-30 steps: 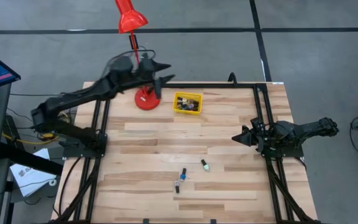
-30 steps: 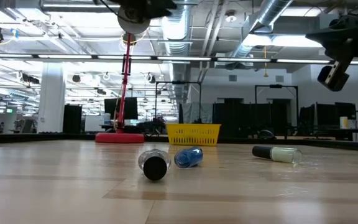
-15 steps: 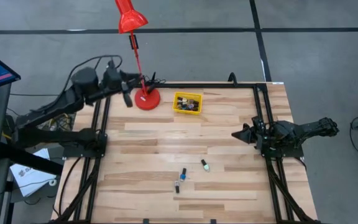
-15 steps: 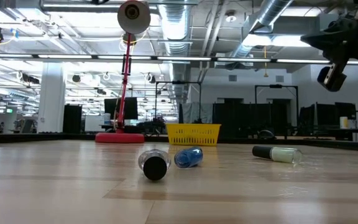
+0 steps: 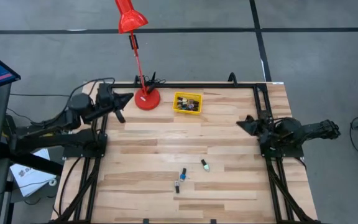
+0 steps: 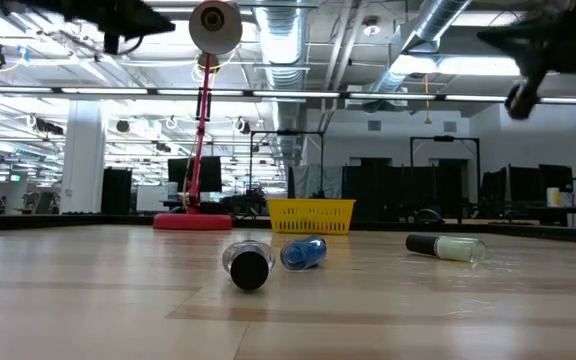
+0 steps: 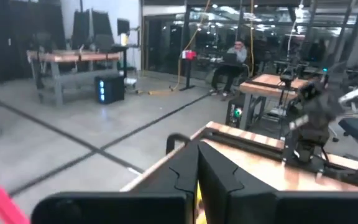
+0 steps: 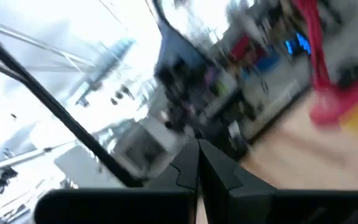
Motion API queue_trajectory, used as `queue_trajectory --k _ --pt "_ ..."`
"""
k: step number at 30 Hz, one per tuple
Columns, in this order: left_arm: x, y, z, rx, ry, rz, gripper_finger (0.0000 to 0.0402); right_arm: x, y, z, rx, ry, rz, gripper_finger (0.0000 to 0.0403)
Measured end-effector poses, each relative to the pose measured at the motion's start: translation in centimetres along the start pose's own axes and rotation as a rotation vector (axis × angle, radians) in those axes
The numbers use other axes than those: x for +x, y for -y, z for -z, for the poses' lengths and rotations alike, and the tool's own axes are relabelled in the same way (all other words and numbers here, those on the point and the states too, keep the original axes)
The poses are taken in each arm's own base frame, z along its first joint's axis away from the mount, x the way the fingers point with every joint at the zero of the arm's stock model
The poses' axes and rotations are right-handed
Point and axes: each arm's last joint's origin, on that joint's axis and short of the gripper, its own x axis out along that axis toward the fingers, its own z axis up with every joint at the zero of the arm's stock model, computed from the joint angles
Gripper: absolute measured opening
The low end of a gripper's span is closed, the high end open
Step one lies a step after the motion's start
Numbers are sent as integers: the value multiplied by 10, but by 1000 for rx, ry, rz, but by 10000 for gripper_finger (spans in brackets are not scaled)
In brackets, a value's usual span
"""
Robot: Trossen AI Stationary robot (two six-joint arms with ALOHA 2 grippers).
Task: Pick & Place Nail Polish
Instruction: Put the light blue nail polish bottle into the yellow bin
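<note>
Both grippers are clenched on nothing — the left gripper (image 5: 129, 96) by the red lamp (image 5: 146, 98), the right gripper (image 5: 241, 124) at the table's (image 5: 166, 149) right edge — while 3 nail polish bottles (image 5: 181, 177) lie untouched.

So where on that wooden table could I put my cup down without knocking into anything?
Most of the table is bare: the wide middle band between the yellow bin and the three loose nail polish bottles, and the near corners beside them. It is crowded at the far edge, where the red lamp base and the bin sit close together.
</note>
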Motion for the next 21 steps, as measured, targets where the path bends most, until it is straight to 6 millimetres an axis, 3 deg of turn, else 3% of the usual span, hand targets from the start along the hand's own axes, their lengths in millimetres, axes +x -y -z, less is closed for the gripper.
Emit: queue_trajectory --k 4,9,13,21 --pt "-6 -1 24 -61 -31 -3 1 1 -13 -21 -119 98 12 1" --pt "-12 -1 51 -154 -69 16 1 13 -31 -40 -260 -26 167 0" --pt "-15 2 70 -211 -108 36 1 39 -43 -48 -320 -205 336 0" --pt "-20 16 91 -241 -164 91 1 96 -58 -47 -221 -538 754 0"
